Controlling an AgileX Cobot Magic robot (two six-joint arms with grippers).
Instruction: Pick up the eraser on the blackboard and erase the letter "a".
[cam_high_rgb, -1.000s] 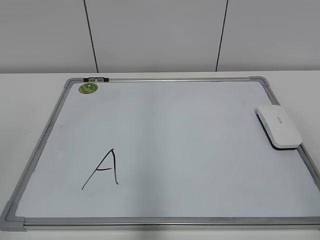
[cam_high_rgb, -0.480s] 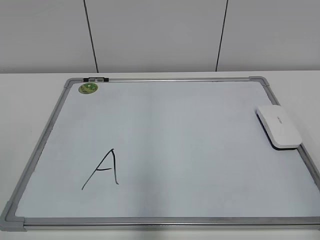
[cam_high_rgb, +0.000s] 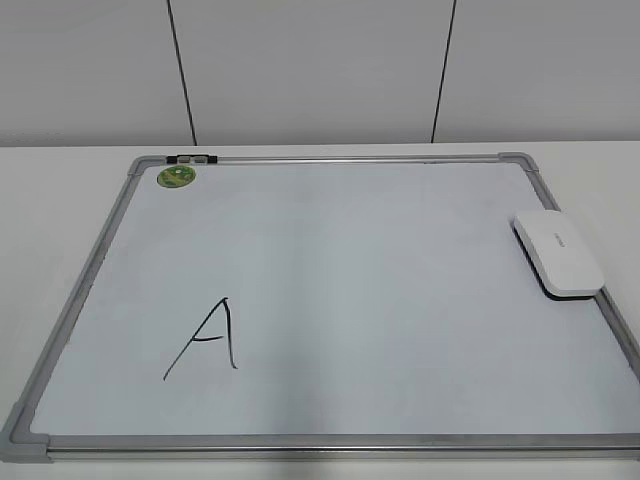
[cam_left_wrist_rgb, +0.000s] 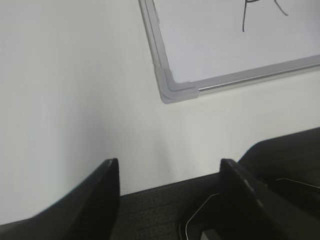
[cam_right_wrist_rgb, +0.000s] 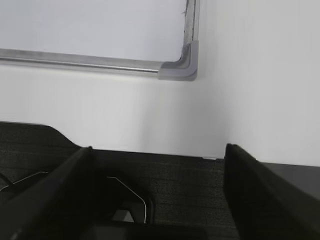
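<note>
Right wrist view: right claw (cam_right_wrist_rgb: 157, 187) spread open and empty above the surface (cam_right_wrist_rgb: 260, 75), near a grey corner of the blackboard (cam_right_wrist_rgb: 182, 62).
Left claw (cam_left_wrist_rgb: 167, 187): open, empty, near the opposite front corner.
Eraser (cam_high_rgb: 558, 252): flat on the board's right edge, well apart from both claws.
Letter (cam_high_rgb: 206, 339): front left of the board.

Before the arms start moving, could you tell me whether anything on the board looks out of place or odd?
Only mildly: the eraser overhangs the right frame of the blackboard, lying askew to it. The board itself sits straight on the table. Nothing looks damaged or spilled.
</note>
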